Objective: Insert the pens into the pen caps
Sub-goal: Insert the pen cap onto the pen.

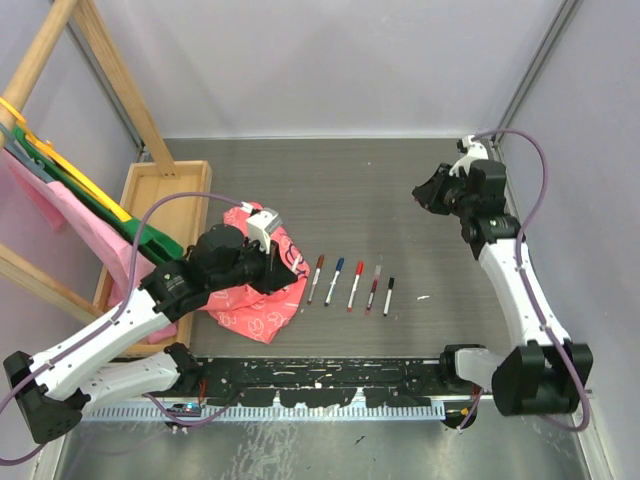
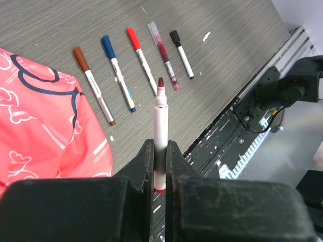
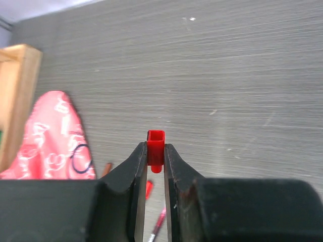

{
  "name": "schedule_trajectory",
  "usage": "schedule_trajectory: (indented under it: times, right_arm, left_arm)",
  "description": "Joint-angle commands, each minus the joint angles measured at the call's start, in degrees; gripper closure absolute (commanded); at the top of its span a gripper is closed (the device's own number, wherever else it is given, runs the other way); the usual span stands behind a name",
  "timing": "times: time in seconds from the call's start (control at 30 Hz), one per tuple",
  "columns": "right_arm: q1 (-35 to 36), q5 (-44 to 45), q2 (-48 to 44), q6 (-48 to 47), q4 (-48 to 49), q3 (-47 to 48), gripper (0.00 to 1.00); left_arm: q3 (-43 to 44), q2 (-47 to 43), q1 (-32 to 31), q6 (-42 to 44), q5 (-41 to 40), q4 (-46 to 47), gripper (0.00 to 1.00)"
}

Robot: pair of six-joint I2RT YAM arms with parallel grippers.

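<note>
My left gripper is shut on a white-barrelled pen. The pen's bare dark red tip points away from the wrist, above the table. From above, this gripper hangs over the pink cloth's right edge. My right gripper is shut on a small red pen cap, whose square open end faces outward; it is held high at the back right. Several more pens lie in a row on the table between the arms, with brown, blue, red and black caps on.
A crumpled pink patterned cloth lies left of the pen row. A wooden tray and a wooden frame with coloured cloths stand at the far left. A black rail runs along the near edge.
</note>
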Motion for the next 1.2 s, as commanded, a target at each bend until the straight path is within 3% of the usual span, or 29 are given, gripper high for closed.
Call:
schedule_trajectory:
  times: [0.0, 0.07, 0.27, 0.5, 0.87, 1.17]
  right_arm:
    - [0.9, -7.1, -7.5, 10.2, 9.9, -6.8, 1.00]
    - [2.3, -8.0, -11.3, 12.7, 12.3, -9.8, 1.00]
    - [13.8, 1.5, -21.6, 17.6, 14.8, -14.5, 1.00]
    - [24.5, 7.6, -28.0, 28.0, 26.6, -19.9, 1.00]
    - [43.9, 18.4, -25.0, 29.8, 45.1, -21.7, 1.00]
    - [49.3, 16.4, -19.9, 27.0, 51.8, -18.7, 1.00]
  left_arm:
    - [2.2, -0.6, 0.1, -3.3, 0.9, 5.7, 1.00]
    - [1.7, -0.7, 0.0, -4.7, 0.7, 7.4, 1.00]
    - [-0.7, -1.2, -0.1, -7.9, -1.8, 13.4, 1.00]
    - [-2.0, -3.2, -0.1, -8.0, 0.3, 19.9, 1.00]
    - [-5.7, -8.1, -0.1, -8.1, 6.1, 25.9, 1.00]
    - [-6.7, -8.5, -0.1, -7.7, 10.4, 28.9, 1.00]
